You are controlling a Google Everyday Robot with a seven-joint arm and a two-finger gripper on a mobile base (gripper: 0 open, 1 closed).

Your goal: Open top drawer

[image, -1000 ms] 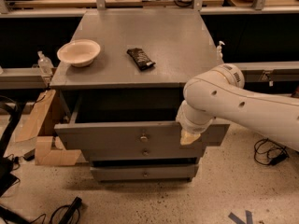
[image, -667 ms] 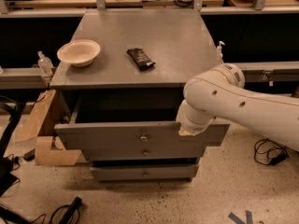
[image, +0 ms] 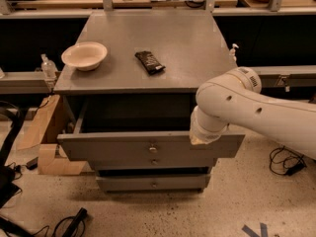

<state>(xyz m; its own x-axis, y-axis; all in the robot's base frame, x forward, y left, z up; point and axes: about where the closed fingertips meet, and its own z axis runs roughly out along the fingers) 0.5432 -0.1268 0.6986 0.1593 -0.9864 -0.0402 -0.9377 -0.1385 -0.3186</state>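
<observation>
Camera view: the cabinet (image: 197,48) is being seen from the front and above, with the arm (image: 261,115) reaching in from the right.
Top drawer (image: 113,149): it is standing well out from under the cabinet top, and its dark box is being exposed behind the front.
Long axis: the front is running left to right across the view, and the slide travel is running toward the camera, square to that front.
Knob (image: 153,148): it is sitting uncovered at the centre of the front.
Gripper (image: 200,140): it is being held at the right end of the front's upper edge. It is possibly dipping just behind that edge, though most of it is being hidden by the wrist.
Gripper state: whether it is open or closed cannot be told.
Key relation: the front is lying directly at the gripper and stretching away to its left, and the knob is lying well apart on that side.
Progress: the opening is being judged as largely done.
Next move: any further pull is being judged to call for a straight draw toward the camera, since an off-centre hold could skew the drawer.
Others: a bowl (image: 84,56) and a packet (image: 149,62) are resting on top.
</observation>
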